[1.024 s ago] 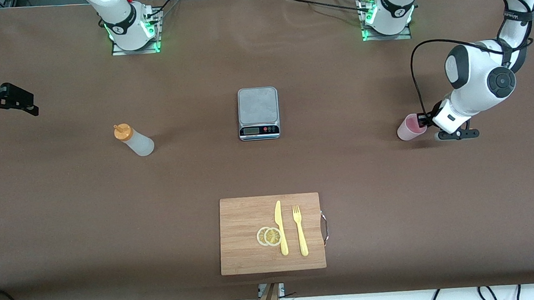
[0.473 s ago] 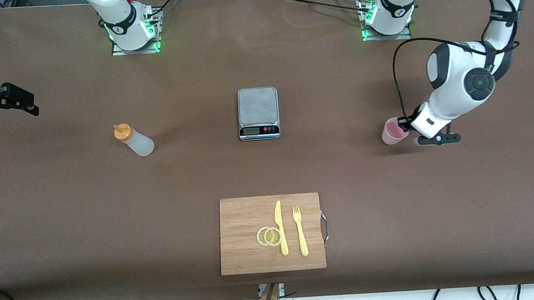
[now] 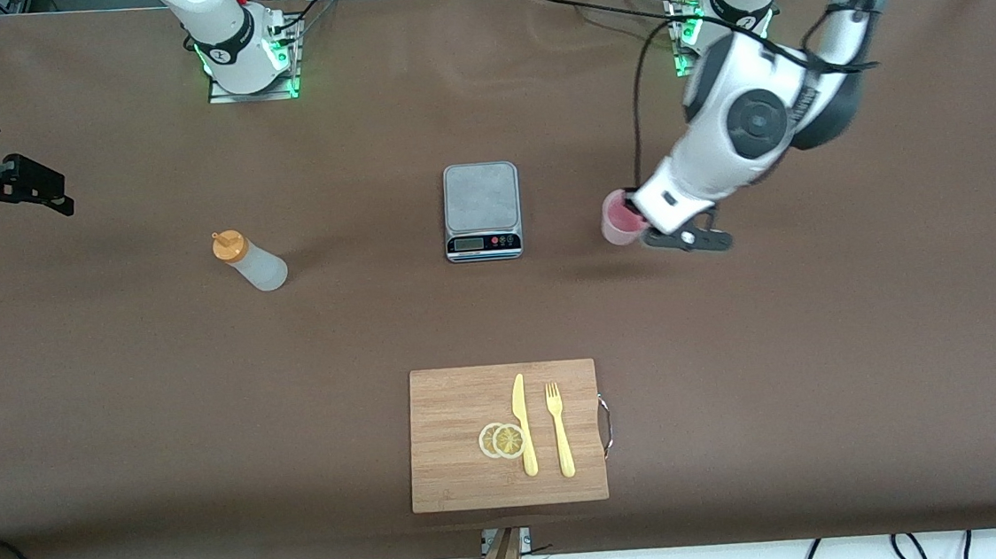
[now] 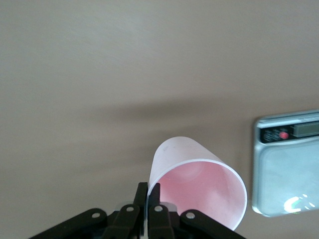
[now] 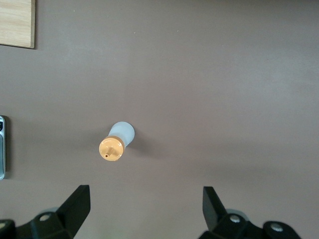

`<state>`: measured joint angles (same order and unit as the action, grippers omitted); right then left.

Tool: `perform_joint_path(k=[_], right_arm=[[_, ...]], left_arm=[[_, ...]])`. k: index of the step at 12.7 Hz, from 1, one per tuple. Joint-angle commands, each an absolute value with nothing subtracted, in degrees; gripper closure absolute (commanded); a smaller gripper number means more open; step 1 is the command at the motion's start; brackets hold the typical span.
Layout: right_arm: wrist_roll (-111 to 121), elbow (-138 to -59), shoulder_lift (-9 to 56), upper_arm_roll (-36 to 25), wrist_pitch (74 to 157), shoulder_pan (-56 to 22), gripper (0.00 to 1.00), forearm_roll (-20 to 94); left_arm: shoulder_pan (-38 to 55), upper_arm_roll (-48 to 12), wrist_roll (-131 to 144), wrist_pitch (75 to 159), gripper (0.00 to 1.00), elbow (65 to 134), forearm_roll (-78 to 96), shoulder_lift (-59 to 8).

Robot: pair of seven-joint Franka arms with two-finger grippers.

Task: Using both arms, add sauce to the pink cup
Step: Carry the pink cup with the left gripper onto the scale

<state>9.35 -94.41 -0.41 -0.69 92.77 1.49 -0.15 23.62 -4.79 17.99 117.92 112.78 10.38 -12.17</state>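
The pink cup [image 3: 617,217] hangs in my left gripper [image 3: 632,214], which is shut on its rim, a little above the table beside the scale on the left arm's side. In the left wrist view the cup [image 4: 199,181] is empty, and one finger of the gripper [image 4: 148,187] is inside the rim, the other outside. The sauce bottle [image 3: 251,261], whitish with an orange cap, stands toward the right arm's end. My right gripper [image 3: 28,185] waits open high over that end; the bottle [image 5: 117,142] shows apart from the gripper [image 5: 144,193] in its wrist view.
A grey kitchen scale [image 3: 480,201] sits mid-table; it also shows in the left wrist view [image 4: 289,169]. A wooden cutting board [image 3: 450,461] nearer the camera carries a yellow knife [image 3: 523,424], a fork [image 3: 559,430] and lemon slices [image 3: 502,440].
My left arm has carried the pink cup from the left arm's end of the table toward the scale. The right arm and the sauce bottle have not moved.
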Motion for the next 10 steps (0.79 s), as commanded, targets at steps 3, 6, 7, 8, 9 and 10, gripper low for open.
perform_joint_path(k=[3, 6, 7, 8, 9, 10], right_arm=[[9.8, -95.3, -1.6, -0.4, 92.5, 1.8, 0.0, 0.0], [9.7, -95.3, -1.5, -0.5, 92.5, 1.8, 0.0, 0.0], [9.7, -95.3, -1.6, -0.5, 92.5, 1.8, 0.0, 0.0], [9.6, -95.3, -1.6, -0.4, 92.5, 1.7, 0.0, 0.0], [9.5, -95.2, -1.6, -0.4, 91.9, 1.7, 0.0, 0.0], [9.4, -95.2, -1.6, -0.4, 91.8, 1.7, 0.0, 0.0]], left_arm=[[23.9, -16.3, 34.5, 124.4, 1.0, 112.4, 11.4, -14.7], [29.0, -17.8, 42.6, 131.9, 1.0, 112.4, 10.8, -19.1], [30.3, -17.8, 44.7, 134.2, 1.0, 112.4, 10.7, -20.4], [31.5, -17.8, 46.4, 135.9, 1.0, 112.4, 10.7, -21.6], [32.2, -17.8, 47.2, 137.1, 1.0, 112.4, 10.7, -22.5], [32.6, -17.8, 47.8, 137.5, 1.0, 112.4, 10.7, -23.1]])
